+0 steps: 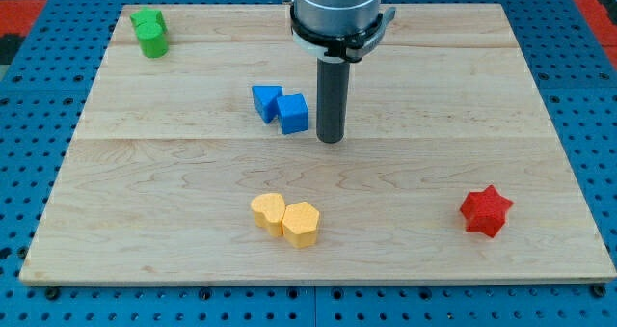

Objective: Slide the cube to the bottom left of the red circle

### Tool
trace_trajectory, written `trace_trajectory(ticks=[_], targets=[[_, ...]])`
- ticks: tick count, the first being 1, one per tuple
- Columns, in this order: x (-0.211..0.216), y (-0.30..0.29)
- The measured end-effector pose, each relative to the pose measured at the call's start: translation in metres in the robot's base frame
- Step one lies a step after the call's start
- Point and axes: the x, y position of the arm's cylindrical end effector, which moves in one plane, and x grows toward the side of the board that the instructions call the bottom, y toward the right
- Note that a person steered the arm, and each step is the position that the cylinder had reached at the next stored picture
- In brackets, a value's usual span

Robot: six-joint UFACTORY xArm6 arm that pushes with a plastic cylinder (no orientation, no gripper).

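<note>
The arm ended in a plain dark rod with no jaws to open or close, so the tool clamped on nothing. The rod's lower end, the tip (pixel 331 139), rested on the wooden surface (pixel 174 163) a little above the middle of the view. Just beside it, toward the view's left, sat the blue cube (pixel 294 113), with a narrow strip of bare wood between the two. Touching that cube's left side was a second blue block (pixel 266 102), wedge-like in shape.

Toward the view's bottom, well apart from the tip, two yellow blocks lay pressed together: a yellow heart-like block (pixel 268 211) and a yellow hexagonal block (pixel 301 224). A red star-shaped block (pixel 485 211) stood alone near the bottom right. Two green blocks (pixel 149 32), a star and a round one, sat together at the top left corner. No red circle could be made out on the surface.
</note>
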Motion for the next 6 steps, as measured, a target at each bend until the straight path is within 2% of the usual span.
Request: trace_trajectory(ticks=[1,2,3,4,5,6], targets=[[-0.013,-0.08],[-0.052,-0.079],[-0.061,-0.052],[-0.127,-0.06],[-0.168,-0.093],[-0.12,-0.091]])
